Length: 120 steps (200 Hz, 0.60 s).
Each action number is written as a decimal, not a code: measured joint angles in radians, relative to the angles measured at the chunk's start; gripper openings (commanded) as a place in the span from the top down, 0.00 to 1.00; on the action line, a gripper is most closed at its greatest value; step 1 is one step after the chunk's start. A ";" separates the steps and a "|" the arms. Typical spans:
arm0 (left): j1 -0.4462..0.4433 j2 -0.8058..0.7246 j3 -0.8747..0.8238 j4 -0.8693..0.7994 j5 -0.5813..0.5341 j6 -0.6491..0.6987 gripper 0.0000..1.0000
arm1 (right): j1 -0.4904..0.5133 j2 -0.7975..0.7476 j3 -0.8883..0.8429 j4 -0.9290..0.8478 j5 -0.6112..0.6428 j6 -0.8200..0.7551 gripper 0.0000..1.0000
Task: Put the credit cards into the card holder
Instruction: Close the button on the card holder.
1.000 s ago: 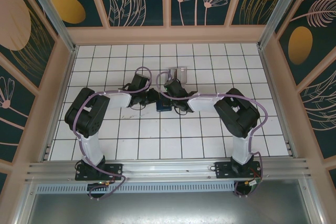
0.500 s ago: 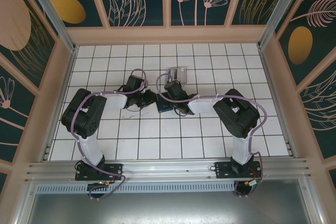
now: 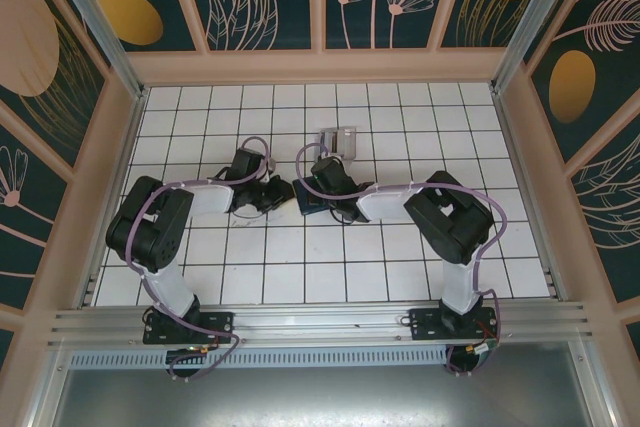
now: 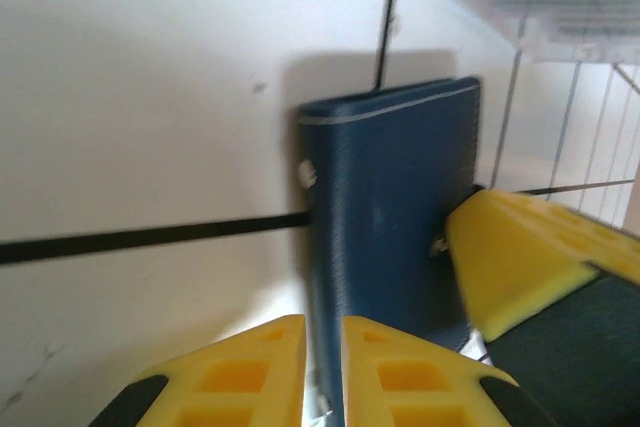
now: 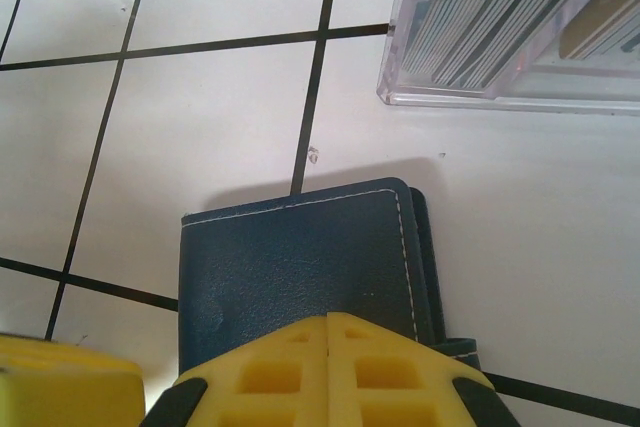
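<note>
Card holder [image 5: 300, 267]: one, navy, folded shut, flat on the white tiled table [image 3: 400, 257], centre of the overhead view.
Clear box [image 5: 500, 47]: one, upper right of the right wrist view, apart from the holder.
Credit cards [image 5: 470, 17]: several standing on edge inside the box; exact count cannot be told.
Right gripper [image 5: 328, 362]: one, fingers pressed together over the holder's near edge.
Left gripper [image 4: 325, 367]: one, fingers a narrow slit apart at the holder's edge; whether it is clamped on the holder cannot be told.

Surface [image 3: 400, 267] middle crowded, edges free
Left hand [image 4: 323, 332] and right hand [image 5: 328, 322] hem the wallet [image 5: 300, 257]; clear box [image 5: 520, 27] blocks toward the far edge.
</note>
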 measured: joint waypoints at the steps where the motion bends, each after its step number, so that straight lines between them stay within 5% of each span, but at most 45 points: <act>1: 0.000 0.000 -0.002 0.000 0.000 0.000 0.82 | 0.000 0.000 0.000 0.000 0.000 0.000 1.00; 120: -0.004 0.019 -0.040 0.080 0.018 -0.048 0.80 | -0.027 -0.001 0.000 0.002 -0.058 0.053 1.00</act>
